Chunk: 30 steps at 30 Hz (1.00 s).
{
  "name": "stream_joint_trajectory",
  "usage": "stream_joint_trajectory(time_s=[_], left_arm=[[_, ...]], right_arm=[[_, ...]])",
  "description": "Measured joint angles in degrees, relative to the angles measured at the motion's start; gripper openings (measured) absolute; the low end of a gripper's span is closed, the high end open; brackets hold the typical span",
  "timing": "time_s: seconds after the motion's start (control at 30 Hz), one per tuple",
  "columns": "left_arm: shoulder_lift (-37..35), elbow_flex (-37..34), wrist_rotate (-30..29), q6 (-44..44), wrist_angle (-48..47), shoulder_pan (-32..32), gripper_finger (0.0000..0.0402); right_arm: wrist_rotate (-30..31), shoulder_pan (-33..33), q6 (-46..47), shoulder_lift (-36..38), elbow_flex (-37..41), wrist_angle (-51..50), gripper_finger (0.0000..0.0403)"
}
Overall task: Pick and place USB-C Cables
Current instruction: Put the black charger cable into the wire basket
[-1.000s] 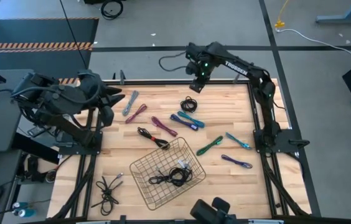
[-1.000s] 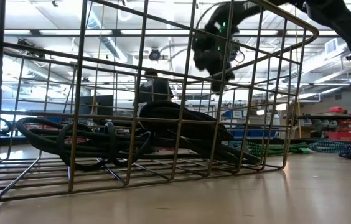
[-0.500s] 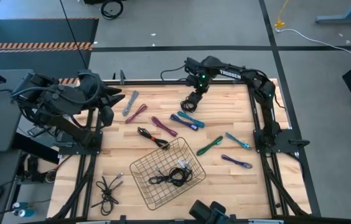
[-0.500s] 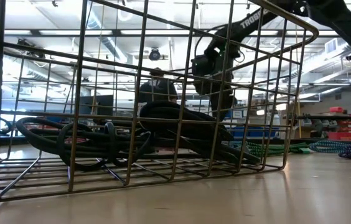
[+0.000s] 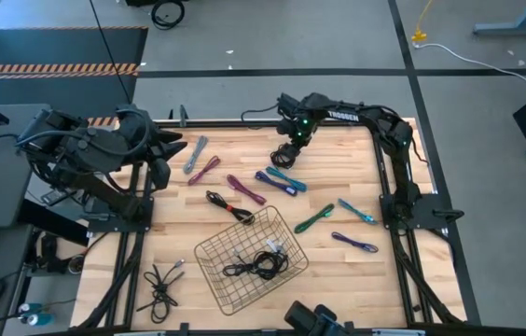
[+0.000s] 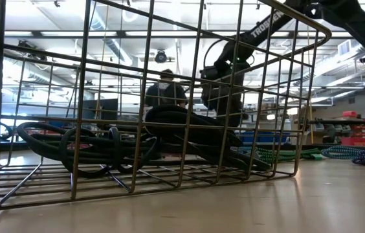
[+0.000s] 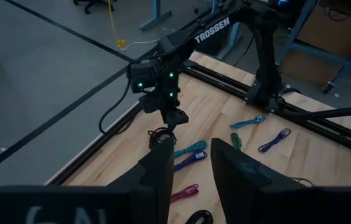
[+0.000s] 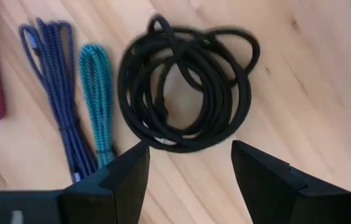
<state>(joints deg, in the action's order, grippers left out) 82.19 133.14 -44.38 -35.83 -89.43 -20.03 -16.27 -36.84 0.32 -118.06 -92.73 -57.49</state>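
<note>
Right gripper, fingers spread wide, hovers directly over the black coiled cable at the table's far edge

Right gripper has dropped from above the table's far edge down onto the black coiled cable, jaws opened wide, straddling it just above, not gripping.

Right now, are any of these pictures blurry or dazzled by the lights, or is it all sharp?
Right wrist view: the black coiled cable is slightly smeared at its rim, while the wood grain stays fairly clear. Low view: the wire basket close up is sharp against bright ceiling lights, so the cables inside read as dark shapes. High view: even light, soft shadows, no glare on the table.
</note>
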Motion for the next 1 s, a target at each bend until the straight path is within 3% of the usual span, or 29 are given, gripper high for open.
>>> stream_joint_trajectory(time_s=[0.63, 1.0], left_arm=[[0.0, 0.0, 0.0, 0.1, 0.0, 0.0, 0.0112], [0.0, 0.0, 0.0, 0.0, 0.0, 0.0, 0.0112]], right_arm=[[-3.8, 0.1, 5.9, 0.0, 8.9, 13.4, 0.0233], [-4.6, 0.6, 5.6, 0.0, 5.5, 11.5, 0.0233]])
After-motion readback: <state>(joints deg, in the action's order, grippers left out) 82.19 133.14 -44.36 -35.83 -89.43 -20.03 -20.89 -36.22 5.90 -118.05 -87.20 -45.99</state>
